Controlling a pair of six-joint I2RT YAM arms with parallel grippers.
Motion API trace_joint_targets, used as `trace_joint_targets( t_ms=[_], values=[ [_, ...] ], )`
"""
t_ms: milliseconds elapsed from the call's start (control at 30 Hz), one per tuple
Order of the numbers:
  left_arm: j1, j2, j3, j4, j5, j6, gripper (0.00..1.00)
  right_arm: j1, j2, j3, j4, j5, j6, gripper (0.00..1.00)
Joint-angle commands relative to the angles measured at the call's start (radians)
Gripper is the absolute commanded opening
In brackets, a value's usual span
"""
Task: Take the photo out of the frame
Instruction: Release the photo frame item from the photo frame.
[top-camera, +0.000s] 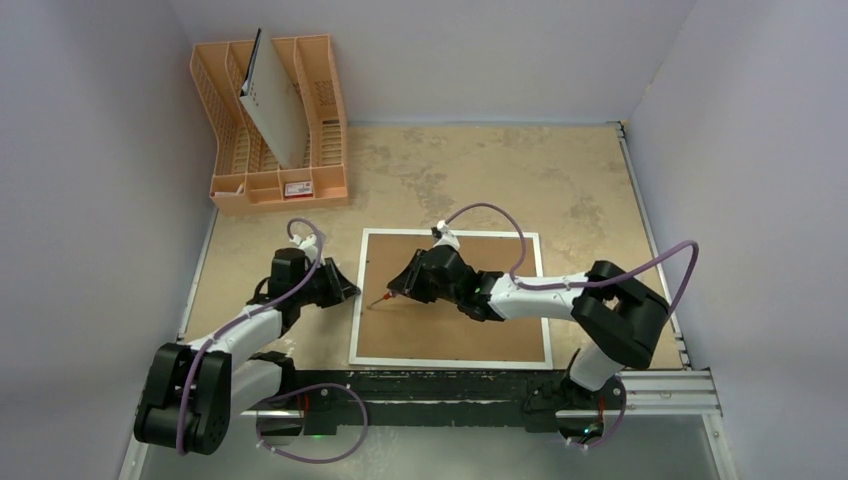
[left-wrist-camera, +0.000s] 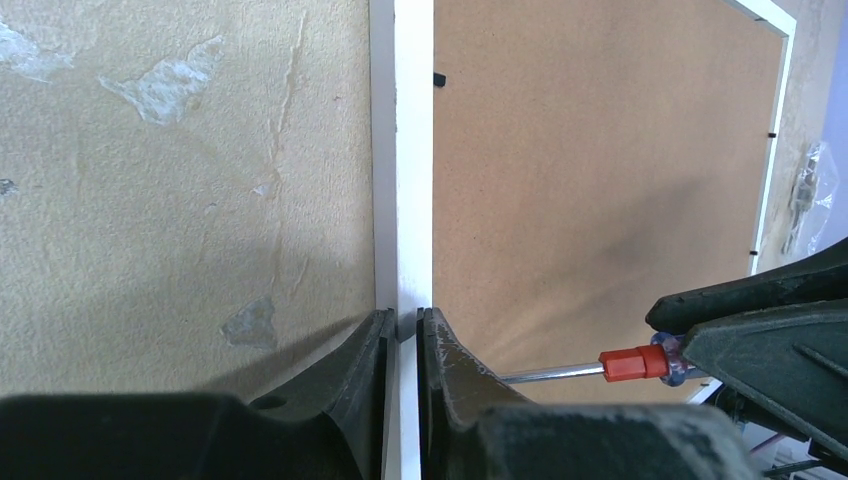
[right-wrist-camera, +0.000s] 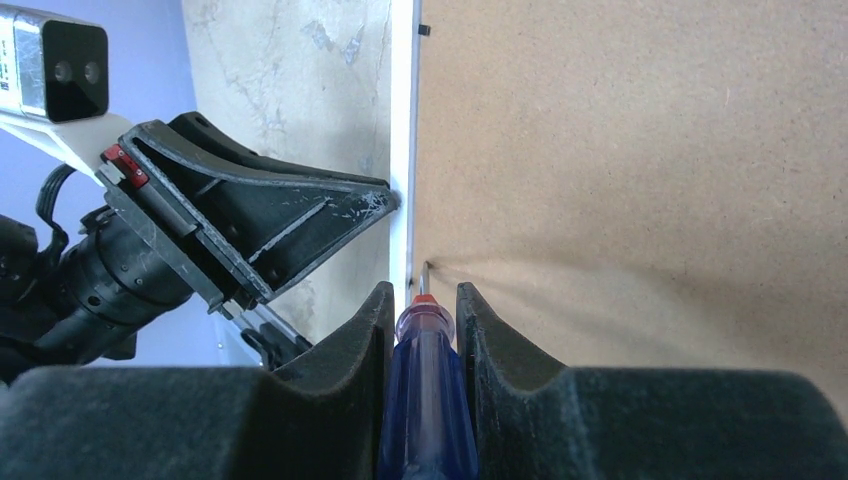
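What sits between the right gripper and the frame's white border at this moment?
A screwdriver: the right gripper holds its blue handle, and the metal shaft points over the brown backing towards the white border of the frame. The right wrist view shows it.

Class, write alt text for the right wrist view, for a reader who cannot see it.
The right hand grips a blue-handled screwdriver, its tip over the brown backing board, just short of the frame's white border. The left hand touches that border.
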Motion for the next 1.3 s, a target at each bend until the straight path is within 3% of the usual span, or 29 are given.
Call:
trace_joint_targets(
  t_ms=[0, 300, 500, 867, 1267],
  values=[
    [-0.009, 0.011, 0.017, 0.006, 0.056, -0.003, 0.17, 0.019, -0.006, -0.057, 0.098, -0.020, 0.040, 0.00],
    [-0.009, 0.029, 0.027, 0.008, 0.058, 0.005, 0.18, 0.052, -0.034, -0.182, 0.255, 0.005, 0.109, 0.00],
    [-0.009, 0.043, 0.029, 0.015, 0.064, 0.011, 0.19, 0.070, -0.026, -0.246, 0.352, 0.116, 0.122, 0.00],
    [-0.009, 0.047, 0.028, 0.018, 0.070, 0.011, 0.20, 0.072, 0.028, -0.247, 0.463, 0.178, 0.114, 0.00],
    [-0.009, 0.053, 0.025, 0.026, 0.074, 0.012, 0.20, 0.096, 0.040, -0.230, 0.401, 0.154, 0.120, 0.00]
  ],
)
